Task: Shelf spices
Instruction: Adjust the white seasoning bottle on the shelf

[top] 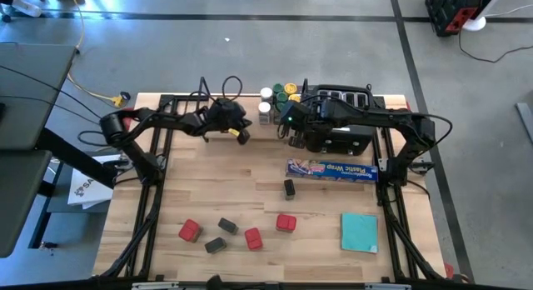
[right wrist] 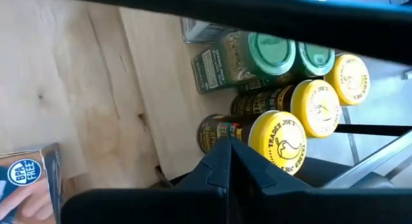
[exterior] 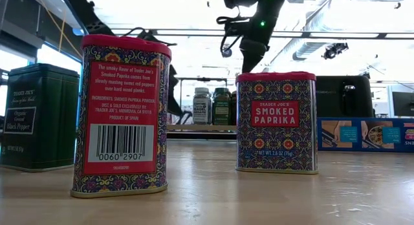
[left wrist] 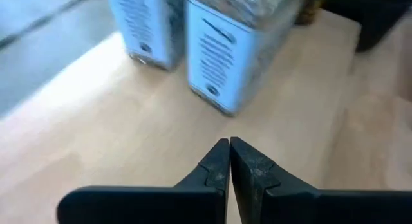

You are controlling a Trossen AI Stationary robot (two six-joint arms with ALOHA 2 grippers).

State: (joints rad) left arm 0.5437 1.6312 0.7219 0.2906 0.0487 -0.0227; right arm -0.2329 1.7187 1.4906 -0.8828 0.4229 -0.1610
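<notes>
While the left gripper hovers clenched and empty over the light-wood plank shelf near two white-labelled jars, the right gripper, also pinched closed on nothing, hangs beside yellow-lidded round jars there; red rectangular tins sit on the table's front.

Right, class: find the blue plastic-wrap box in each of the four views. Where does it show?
High view: wrap box right of centre, just in front of the toaster.
Low view: far right, behind the paprika tin.
Left wrist view: not in it.
Right wrist view: one corner at the picture's edge.
Shared landmark: the jars, in all three of those views.
</notes>
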